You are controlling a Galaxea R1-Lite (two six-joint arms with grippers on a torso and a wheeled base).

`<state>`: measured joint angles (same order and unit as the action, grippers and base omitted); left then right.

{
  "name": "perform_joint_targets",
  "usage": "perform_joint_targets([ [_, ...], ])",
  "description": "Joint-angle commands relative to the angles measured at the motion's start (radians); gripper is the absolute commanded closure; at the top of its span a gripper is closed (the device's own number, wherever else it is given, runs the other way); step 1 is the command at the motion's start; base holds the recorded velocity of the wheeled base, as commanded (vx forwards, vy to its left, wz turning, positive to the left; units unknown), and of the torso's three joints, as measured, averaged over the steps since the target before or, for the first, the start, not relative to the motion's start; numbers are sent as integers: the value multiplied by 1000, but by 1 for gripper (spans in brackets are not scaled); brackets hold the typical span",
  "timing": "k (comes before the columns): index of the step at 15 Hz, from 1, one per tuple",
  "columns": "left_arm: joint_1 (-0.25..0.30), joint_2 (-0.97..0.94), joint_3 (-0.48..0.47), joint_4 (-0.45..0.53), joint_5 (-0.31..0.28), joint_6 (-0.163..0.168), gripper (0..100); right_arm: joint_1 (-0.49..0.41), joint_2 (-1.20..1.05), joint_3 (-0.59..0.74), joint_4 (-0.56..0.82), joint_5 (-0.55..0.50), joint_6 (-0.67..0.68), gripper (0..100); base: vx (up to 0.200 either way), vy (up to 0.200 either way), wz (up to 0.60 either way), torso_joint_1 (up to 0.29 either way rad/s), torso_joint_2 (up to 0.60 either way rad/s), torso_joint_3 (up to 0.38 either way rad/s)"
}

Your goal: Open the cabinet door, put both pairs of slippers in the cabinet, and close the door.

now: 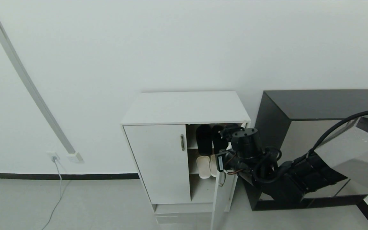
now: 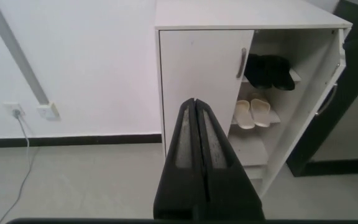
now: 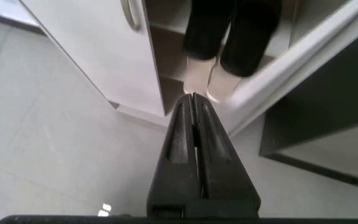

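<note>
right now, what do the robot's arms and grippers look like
The right arm is black and chunky, with a round wrist joint, a thick black cable and a white label. The left gripper and right gripper each have two long black tapering fingers with grey inset faces.

No writing I can read on the cabinet [image 1: 184, 107]; a small white sticker [image 1: 219, 163] on the right wrist is too small to make out.
</note>
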<state>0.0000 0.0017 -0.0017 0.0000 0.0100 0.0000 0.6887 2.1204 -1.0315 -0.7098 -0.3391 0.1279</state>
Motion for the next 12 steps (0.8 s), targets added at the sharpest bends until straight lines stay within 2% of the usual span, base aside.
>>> perform_joint_targets([
  [1, 0, 0, 0, 0, 1, 0, 100, -17, -11, 91, -71, 19, -10, 100, 0, 0, 0, 0, 0, 0],
  [4, 0, 0, 0, 0, 1, 0, 100, -37, -5, 188, -140, 54, -8, 100, 0, 0, 0, 0, 0, 0],
  [11, 0, 0, 0, 0, -1, 0, 100, -55, 92, 165, -200, 54, -7, 100, 0, 0, 0, 0, 0, 0],
  [12, 0, 0, 0, 0, -1, 0, 100, -55, 93, 165, -203, 54, -7, 100, 200, 0, 0, 2, 7, 2],
])
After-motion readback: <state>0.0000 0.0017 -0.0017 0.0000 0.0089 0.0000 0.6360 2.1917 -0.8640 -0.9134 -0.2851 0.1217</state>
